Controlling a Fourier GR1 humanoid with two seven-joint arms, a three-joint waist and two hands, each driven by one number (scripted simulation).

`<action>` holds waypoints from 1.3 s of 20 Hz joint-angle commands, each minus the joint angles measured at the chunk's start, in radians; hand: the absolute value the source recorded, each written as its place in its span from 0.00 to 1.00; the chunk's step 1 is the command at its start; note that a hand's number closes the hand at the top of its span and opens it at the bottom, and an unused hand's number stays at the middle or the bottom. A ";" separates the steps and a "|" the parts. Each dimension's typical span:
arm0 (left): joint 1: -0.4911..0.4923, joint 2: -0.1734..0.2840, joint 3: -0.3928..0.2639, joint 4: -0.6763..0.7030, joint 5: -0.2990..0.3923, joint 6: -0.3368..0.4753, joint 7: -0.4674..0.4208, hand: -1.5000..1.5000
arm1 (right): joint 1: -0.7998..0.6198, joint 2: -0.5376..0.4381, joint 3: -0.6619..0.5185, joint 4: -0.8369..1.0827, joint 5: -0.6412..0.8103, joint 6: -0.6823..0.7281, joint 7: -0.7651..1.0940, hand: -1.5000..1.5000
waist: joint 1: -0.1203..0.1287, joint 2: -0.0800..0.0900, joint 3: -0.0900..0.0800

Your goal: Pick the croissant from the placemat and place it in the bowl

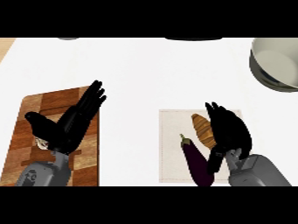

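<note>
Golden-brown, one croissant (204, 129) lies on the single pale placemat (171, 144), its right edge under the fingers of the right robot hand (230, 131), which is partly curled and holds nothing. One purple eggplant (197, 161) lies just left of the croissant. One bowl (283, 65) sits on the white bench (151, 74), well beyond the placemat. The left robot hand (74, 120) rests open over one wooden board (32, 144).

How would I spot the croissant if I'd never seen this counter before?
Look at the pale placemat near the counter's front, right of the wooden board. Two things lie on it beside the right robot hand. The croissant is the golden-brown striped one, nearer the bowl; the eggplant is dark purple.
</note>
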 commanded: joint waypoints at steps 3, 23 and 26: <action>0.054 -0.029 -0.005 -0.043 -0.044 -0.024 0.001 0.50 | 0.002 0.106 -0.001 0.081 0.119 -0.039 -0.003 0.00 | 0.002 0.001 0.001; 0.048 -0.082 0.079 0.026 -0.085 -0.105 -0.032 0.50 | 0.011 0.095 -0.145 0.270 0.236 -0.117 -0.362 1.00 | 0.001 0.001 0.001; 0.042 -0.070 0.102 0.025 -0.079 -0.130 -0.025 0.50 | -0.018 0.178 -0.116 0.309 0.298 -0.166 -0.336 1.00 | 0.003 0.002 0.001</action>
